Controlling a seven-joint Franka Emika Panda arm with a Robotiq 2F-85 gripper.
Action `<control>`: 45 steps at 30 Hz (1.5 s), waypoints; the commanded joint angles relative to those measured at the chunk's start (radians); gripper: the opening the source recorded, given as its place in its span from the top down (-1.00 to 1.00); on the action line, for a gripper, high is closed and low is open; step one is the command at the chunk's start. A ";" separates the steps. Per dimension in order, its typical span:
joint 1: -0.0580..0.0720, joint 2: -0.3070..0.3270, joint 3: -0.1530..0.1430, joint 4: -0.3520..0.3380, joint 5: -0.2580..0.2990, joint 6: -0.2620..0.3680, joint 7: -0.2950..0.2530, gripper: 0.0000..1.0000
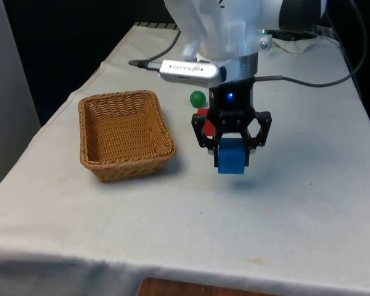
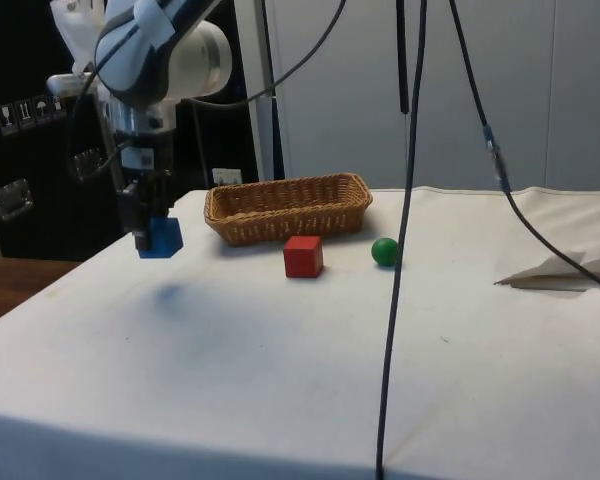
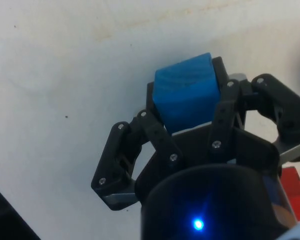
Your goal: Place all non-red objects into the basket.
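The white arm (image 1: pixel 234 24) is reaching down from the upper middle of the front frame, its last link pointing straight at the table. The gripper (image 1: pixel 232 157) is hanging just right of the frame's centre, and in the side view it is showing at the upper left (image 2: pixel 152 238), clear of the white cloth (image 2: pixel 280 380) with a faint shadow lying on the cloth below it.

The fingers (image 3: pixel 155 135) are closing narrowly on a blue block (image 1: pixel 232 156), gripping it on two opposite sides. The block is sticking out below the fingertips, and in the wrist view its blue face (image 3: pixel 187 92) is sitting squarely between the two black fingers. In the side view the block (image 2: pixel 161 238) is hanging in the air, not touching the cloth.

The basket (image 1: pixel 124 133) is standing at the centre left of the front frame, well apart from the gripper. A red block (image 2: pixel 303 256) is resting on the cloth in front of the basket (image 2: pixel 288 207) in the side view, and a green ball (image 2: pixel 384 251) is lying just beside it to the right. In the front view the red block (image 1: pixel 203 117) is mostly hidden behind the gripper, though it sits well behind it, while the ball (image 1: pixel 198 97) is showing just above it.
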 commanded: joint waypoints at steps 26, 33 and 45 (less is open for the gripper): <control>0.002 -0.076 -0.086 -0.008 -0.054 -0.103 -0.006 0.95; 0.003 -0.075 -0.112 -0.002 -0.046 -0.111 -0.018 0.95; 0.003 -0.119 -0.162 -0.055 -0.048 -0.125 -0.062 0.95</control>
